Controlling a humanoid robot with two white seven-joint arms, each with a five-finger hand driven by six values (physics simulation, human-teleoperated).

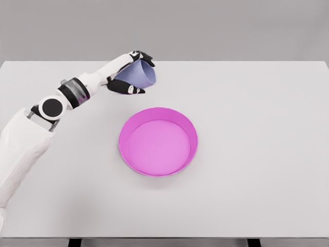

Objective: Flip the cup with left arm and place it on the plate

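- A white robot left arm (36, 131) reaches in from the lower left of the head view and stretches across a plain white table (257, 154) toward its far side.
- The left hand (131, 72), white with black fingertips, is closed around a pale lavender-blue plastic cup (139, 76), which it holds clear of the table top.
- Dark fingers (144, 55) wrap over the top of the cup, while the thumb (134, 90) presses in from below, so the cup sits clamped between them.
- The cup lies tilted on its side in the grasp; its right-hand end points away from the wrist, toward the right of the view. Whether that end is the open mouth or the base cannot be told from this view.
- A round, shallow magenta-pink plate (191, 135) with a raised rim lies flat on the table, nearer the robot than the hand and a little to the hand's right.
- Cup and plate are apart: the cup hangs beyond the plate's far-left rim, not above its centre, and nothing rests in the plate.
- A black band and a round black joint cap (52, 107) mark the forearm behind the hand.
- The right arm does not show in the view.
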